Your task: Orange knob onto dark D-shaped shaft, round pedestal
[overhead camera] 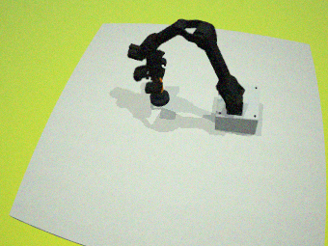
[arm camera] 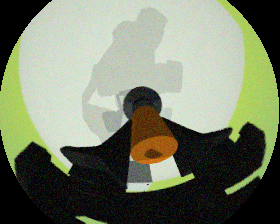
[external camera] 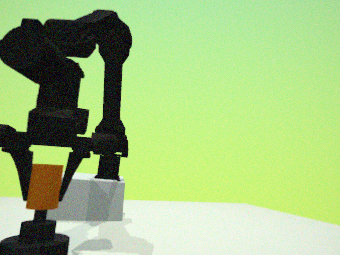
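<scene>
The orange knob (overhead camera: 161,85) (external camera: 45,187) (arm camera: 154,149) is between the fingers of my gripper (external camera: 43,199) (arm camera: 147,120), which is shut on it. In the exterior view the knob leans a little, its top to the right. The dark shaft (external camera: 40,215) shows as a short length between the knob's lower end and the stepped round pedestal (overhead camera: 159,99) (external camera: 35,245) (arm camera: 130,104). The knob's lower end is at the shaft's top; whether the shaft's tip is inside the hole is hidden. The shaft's flat side cannot be seen. The wrist view shows the knob's upper end and its dark recess.
The arm's pale base block (overhead camera: 235,124) (external camera: 107,200) stands to the right of the pedestal in the top view and behind it in the exterior view. The arm arches over from the base. Shadows of the arm lie on the pale table top (overhead camera: 145,186) around the pedestal.
</scene>
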Controlling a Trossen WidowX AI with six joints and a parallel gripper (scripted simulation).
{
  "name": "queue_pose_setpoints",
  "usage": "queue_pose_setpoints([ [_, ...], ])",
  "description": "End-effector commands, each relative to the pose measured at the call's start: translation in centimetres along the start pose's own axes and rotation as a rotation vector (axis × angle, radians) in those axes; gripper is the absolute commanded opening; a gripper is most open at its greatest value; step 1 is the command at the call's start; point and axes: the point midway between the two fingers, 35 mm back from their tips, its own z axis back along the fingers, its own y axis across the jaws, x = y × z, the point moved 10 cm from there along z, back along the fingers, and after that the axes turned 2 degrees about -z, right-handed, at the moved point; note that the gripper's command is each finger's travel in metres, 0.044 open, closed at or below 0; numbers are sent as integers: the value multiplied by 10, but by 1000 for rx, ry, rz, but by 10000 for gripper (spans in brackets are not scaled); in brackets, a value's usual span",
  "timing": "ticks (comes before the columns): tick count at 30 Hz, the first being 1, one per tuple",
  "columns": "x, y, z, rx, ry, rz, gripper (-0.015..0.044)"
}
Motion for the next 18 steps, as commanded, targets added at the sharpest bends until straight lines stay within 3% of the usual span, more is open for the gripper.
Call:
queue_pose_setpoints([
  [1, 1, 0, 4, 0, -3, 3, 0],
  [8, 3, -1, 2, 0, -3, 202, 0],
  [18, 2, 0, -1, 0, -3, 212, 0],
])
